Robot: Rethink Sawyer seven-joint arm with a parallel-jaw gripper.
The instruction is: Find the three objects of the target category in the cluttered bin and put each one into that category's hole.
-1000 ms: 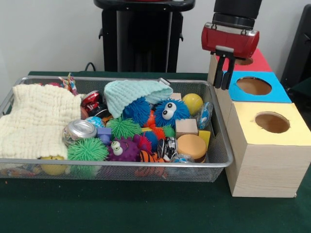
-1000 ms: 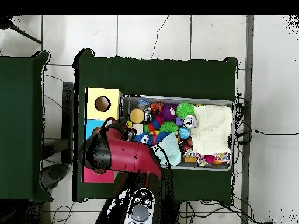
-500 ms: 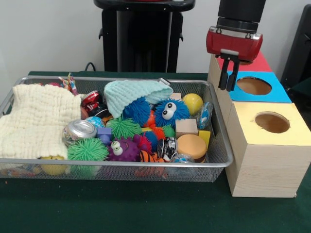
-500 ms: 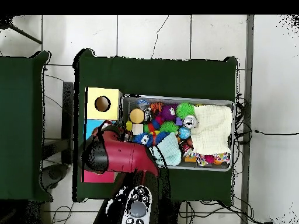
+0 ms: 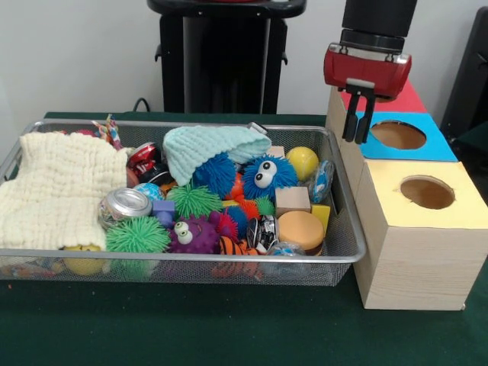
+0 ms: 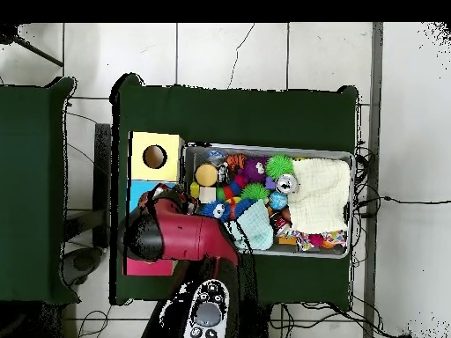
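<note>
A wire bin [image 5: 191, 258] holds a jumble of toys. Among them are a blue spiky ball with eyes [image 5: 268, 175], a purple one [image 5: 191, 235], green spiky balls [image 5: 137, 235], a wooden cube [image 5: 293, 200], a tan round block [image 5: 300, 229], a yellow ball [image 5: 303, 161] and a metal can [image 5: 126, 204]. To the bin's right stands a wooden box with a red-topped hole [image 5: 404, 97], a blue-topped hole [image 5: 398, 135] and a yellow-topped hole [image 5: 427, 192]. My gripper [image 5: 357, 139] hangs closed and empty over the box's left edge, beside the blue hole. In the overhead view the red arm [image 6: 181, 236] hides it.
A cream cloth [image 5: 61, 187] fills the bin's left end and a mint knitted cloth [image 5: 210, 145] drapes over toys at the back. The bin's right wall sits close against the box. A black stand rises behind the bin.
My gripper moved right and slightly down, from the bin's back right corner toward the blue hole, then stayed nearly still. The toys have not moved.
</note>
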